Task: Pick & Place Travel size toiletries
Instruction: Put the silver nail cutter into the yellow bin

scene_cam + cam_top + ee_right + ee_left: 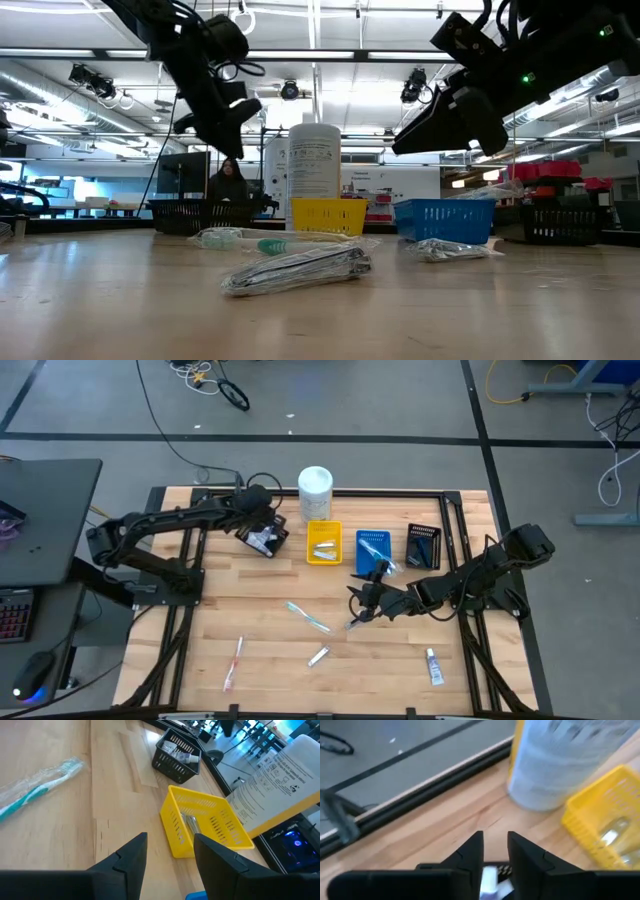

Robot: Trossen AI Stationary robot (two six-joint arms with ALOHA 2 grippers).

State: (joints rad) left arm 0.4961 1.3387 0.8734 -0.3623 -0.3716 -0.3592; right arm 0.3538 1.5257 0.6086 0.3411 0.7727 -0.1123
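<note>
Wrapped toothbrush (pixel 308 617) lies just beside open right gripper (pixel 362 603).

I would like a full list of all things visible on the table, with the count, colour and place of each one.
container: one, white, at the far edge, behind the yellow tray
yellow tray: one, far middle, shiny packets inside
blue tray: one, right of the yellow tray
right black tray: one, right of the blue tray
left black tray: one, left of the yellow tray
light-blue toothbrush: one, wrapped, table middle
pink toothbrush: one, near left
sachets: two, silvery, one near middle, one under the right gripper
tube: one, white, near right
left gripper: dark, closing, above the left black tray
right gripper: dark, open, in front of the blue tray
</note>
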